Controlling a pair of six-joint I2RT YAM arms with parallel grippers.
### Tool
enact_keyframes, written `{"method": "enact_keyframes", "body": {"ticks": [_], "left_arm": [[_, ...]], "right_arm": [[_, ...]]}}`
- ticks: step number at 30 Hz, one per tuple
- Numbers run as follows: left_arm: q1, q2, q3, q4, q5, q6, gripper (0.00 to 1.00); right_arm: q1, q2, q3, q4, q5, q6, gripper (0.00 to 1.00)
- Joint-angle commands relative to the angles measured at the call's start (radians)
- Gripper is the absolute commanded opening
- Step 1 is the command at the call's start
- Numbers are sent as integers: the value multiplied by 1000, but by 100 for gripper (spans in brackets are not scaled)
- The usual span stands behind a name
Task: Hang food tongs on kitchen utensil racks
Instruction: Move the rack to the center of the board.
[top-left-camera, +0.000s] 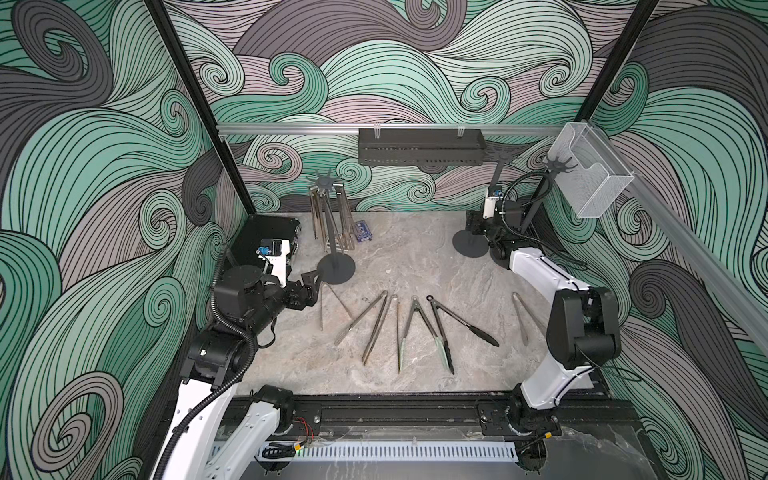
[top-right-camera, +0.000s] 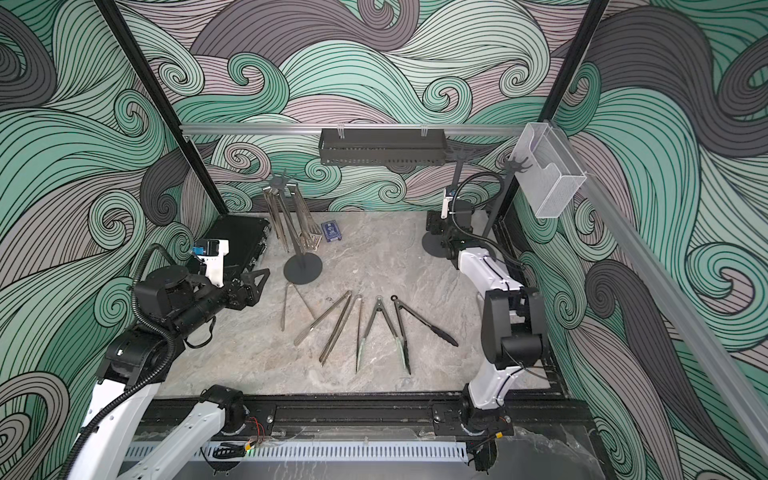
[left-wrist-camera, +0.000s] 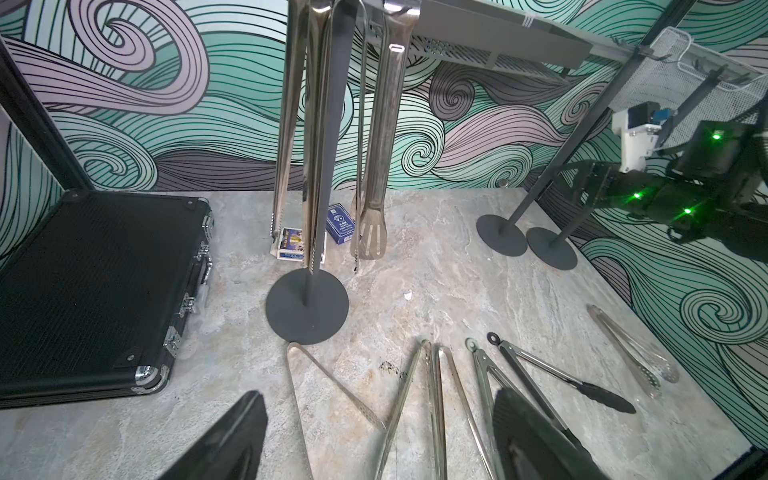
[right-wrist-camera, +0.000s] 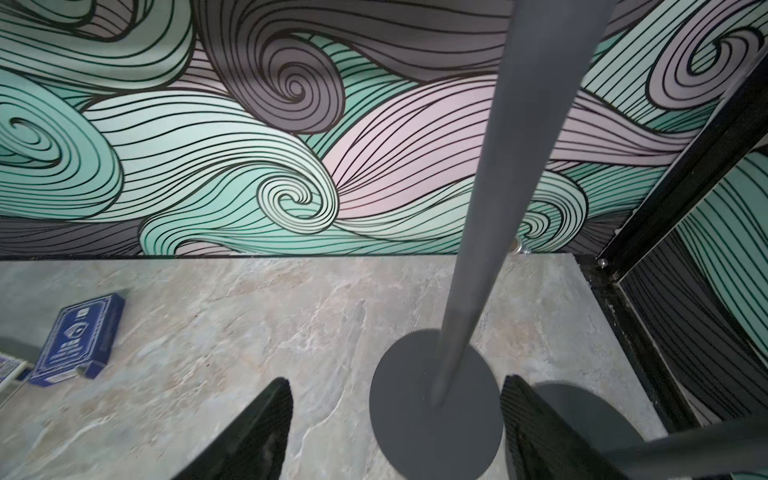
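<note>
Shiny steel tongs (left-wrist-camera: 386, 124), matt grey rack (left-wrist-camera: 307, 307), marble-look tbl (left-wrist-camera: 457, 291).

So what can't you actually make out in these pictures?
Left wrist view: hook crown of the loaded utensil rack, cut off by the picture's edge.
Right wrist view: top of the nearby rack pole, cut off likewise.
In a top view: steel tongs beside the right arm, partly hidden behind it.

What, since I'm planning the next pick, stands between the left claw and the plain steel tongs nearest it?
Nothing visible does. The open left claw hangs well above the level of the plain steel tongs; the rack base sits beyond their closed end, not in between.
</note>
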Motion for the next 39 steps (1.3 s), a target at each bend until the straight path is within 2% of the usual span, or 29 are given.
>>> {"method": "enact_keyframes", "body": {"ticks": [1,5,9,20,26,30,39], "left_arm": [[5,-22,6,30,35,27,86],[5,-26,8,42,48,36,87],[5,-19,3,52,54,39,87],[5,-1,-5,72,60,34,87],[6,-8,-10,72,62,38,87],[5,-9,-11,65,59,38,87],[5,16,-26,68,33,-17,86]], "right_arm": [[-13,51,58,86,35,-32,80],[-30,132,115,112,18,-36,79],[-43,194,176,110,-11,-38,71],[-59,243,209,132,-93,-51,33],[-57,225,200,131,-129,-53,20],[-57,189,175,131,-159,-52,0],[-18,-2,11,186,-230,-60,0]]}}
